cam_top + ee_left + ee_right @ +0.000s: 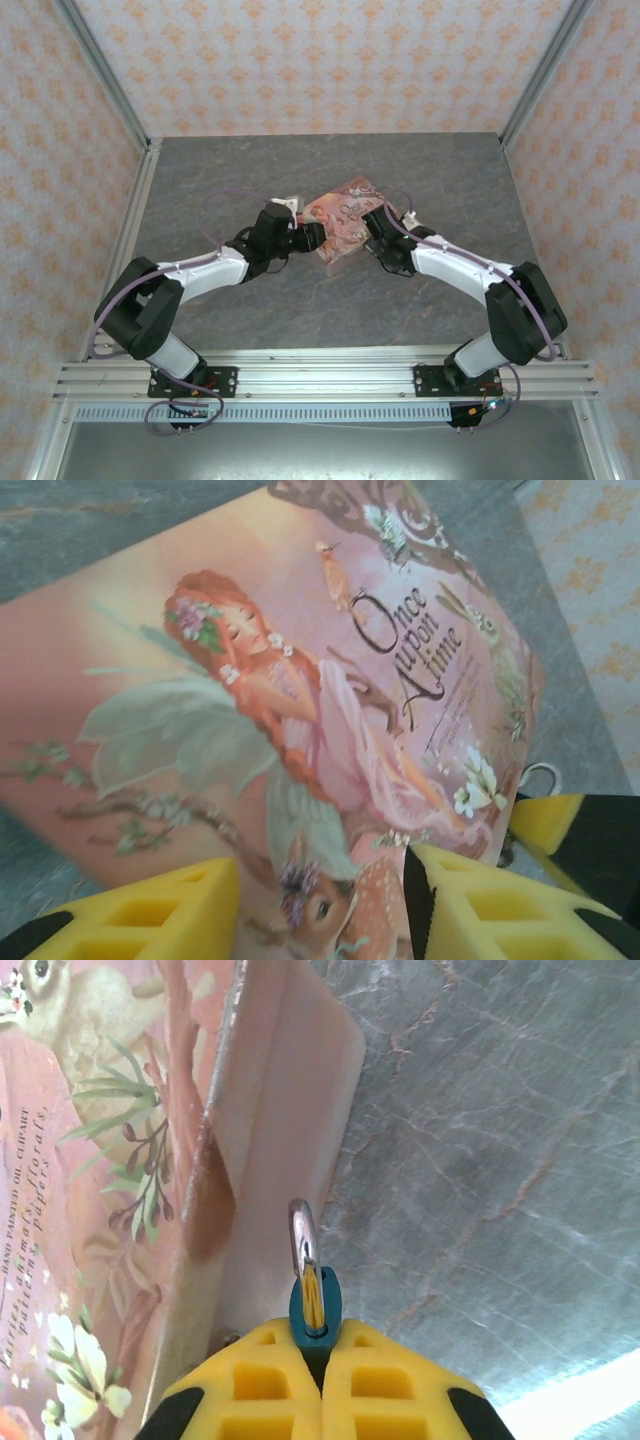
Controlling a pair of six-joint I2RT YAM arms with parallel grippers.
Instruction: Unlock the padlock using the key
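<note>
**A:** Where is the key right now?

**B:** My right end effector (318, 1338) is clenched on the key (315, 1307). Its teal head is pinched between the yellow pads (270, 1380), and its metal ring stands up beside the pink tin (110, 1160), just above the worktop (480, 1160).

**A:** And the other arm?

**B:** My left end effector (320, 905) is released. Its fingers (150, 915) are spread over the tin's illustrated face near a lower corner, grasping nothing that I can see.

**A:** What could bite you?

**B:** Mostly the grip. My pads cover much of the key's head, so I judge my view of it may be blocked by them. The key is small and looks smooth, so torque from the lock could spin it out of the pinch. If the tin is not pinned, a pull on the shackle may drag or tip it. Both arms are also crowded close at that corner, so one could easily knock the other.
</note>
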